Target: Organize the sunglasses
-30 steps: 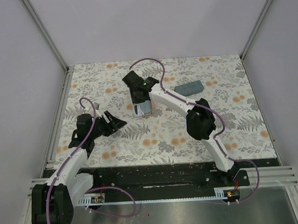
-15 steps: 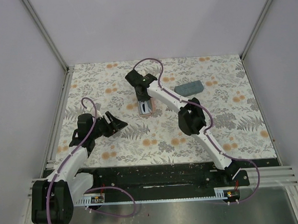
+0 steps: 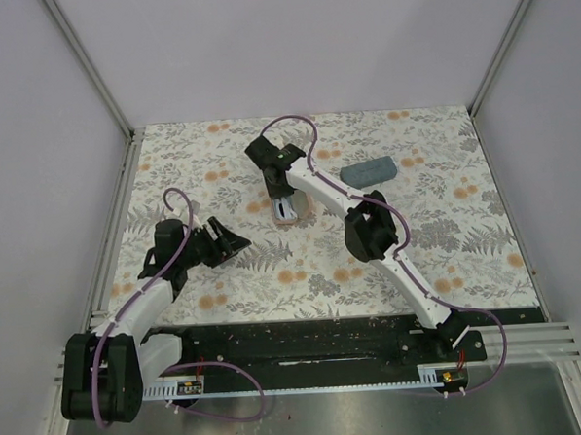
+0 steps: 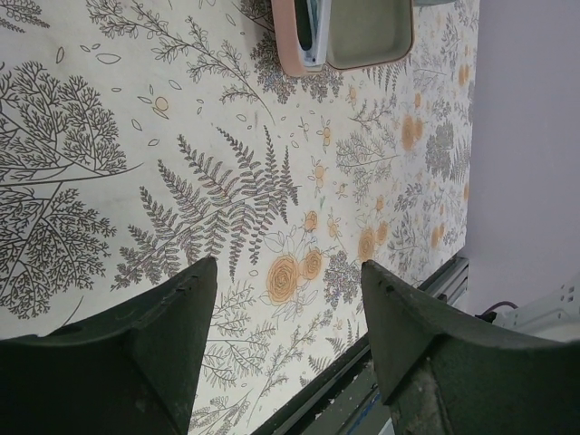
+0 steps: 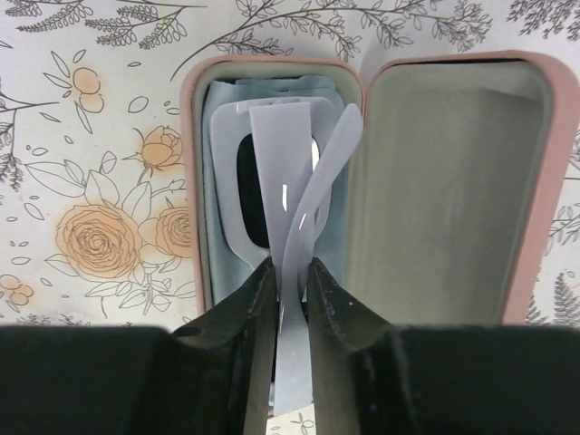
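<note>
From my remote console, I watch the right gripper pinch narrowly on the folded temples of the whitish-framed sunglasses lying inside the open pink case, while the left gripper hangs wide-jawed left of that case.

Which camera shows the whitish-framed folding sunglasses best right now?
Right wrist: the whitish-framed folding sunglasses fill it, lying in the open pink oblong case, a temple between the fingers. Left wrist catches only an edge; top external a tiny sliver.
</note>
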